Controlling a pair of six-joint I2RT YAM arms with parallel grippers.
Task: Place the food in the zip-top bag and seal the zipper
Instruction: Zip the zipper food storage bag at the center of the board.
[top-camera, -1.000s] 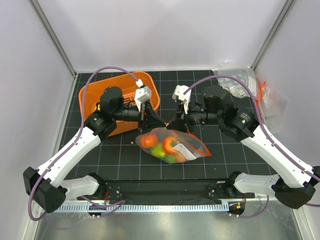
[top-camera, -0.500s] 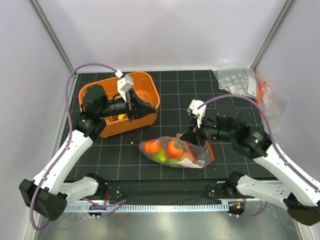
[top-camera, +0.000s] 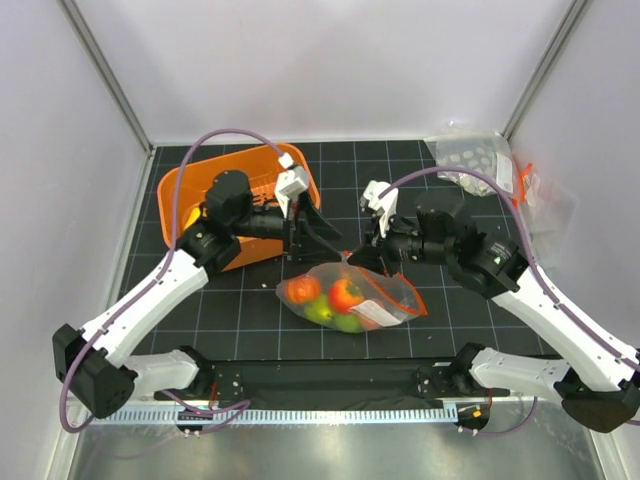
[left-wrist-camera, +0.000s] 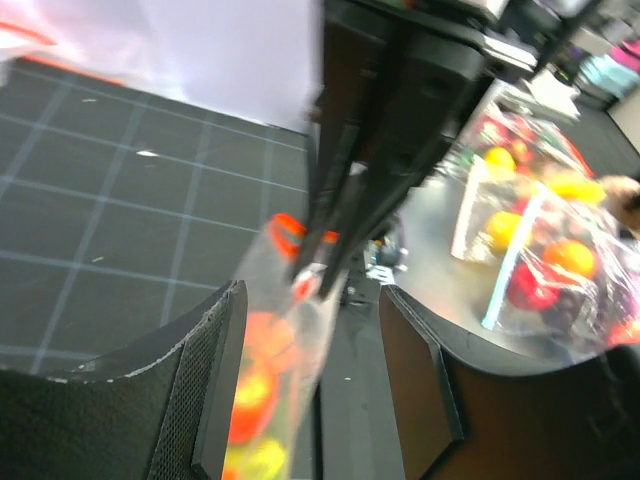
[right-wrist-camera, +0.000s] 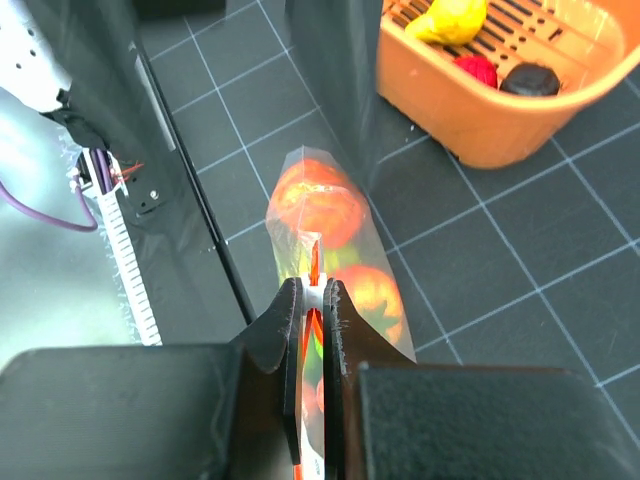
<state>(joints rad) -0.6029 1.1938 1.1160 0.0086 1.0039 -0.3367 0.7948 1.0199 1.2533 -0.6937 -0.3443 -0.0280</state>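
Right fingers (right-wrist-camera: 287, 335) pinch zipper (right-wrist-camera: 312, 262); left fingers (left-wrist-camera: 210, 380) spread beside it.

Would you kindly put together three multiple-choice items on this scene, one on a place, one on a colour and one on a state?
1. In the top view, where is the orange basket relative to the zip-top bag?
A. Up and to the left.
B. Directly to the right.
C. Underneath it.

2. What colour is the bag's zipper?
A. Blue.
B. White.
C. Orange-red.

3. What is the right hand doing?
A. Hanging open over the basket.
B. Shut on the zipper.
C. Gripping a loose toy fruit.

Answers:
1 A: the basket sits farther back and to the left of the bag.
2 C: the right wrist view shows an orange-red strip.
3 B: the right hand pinches that strip with no gap.
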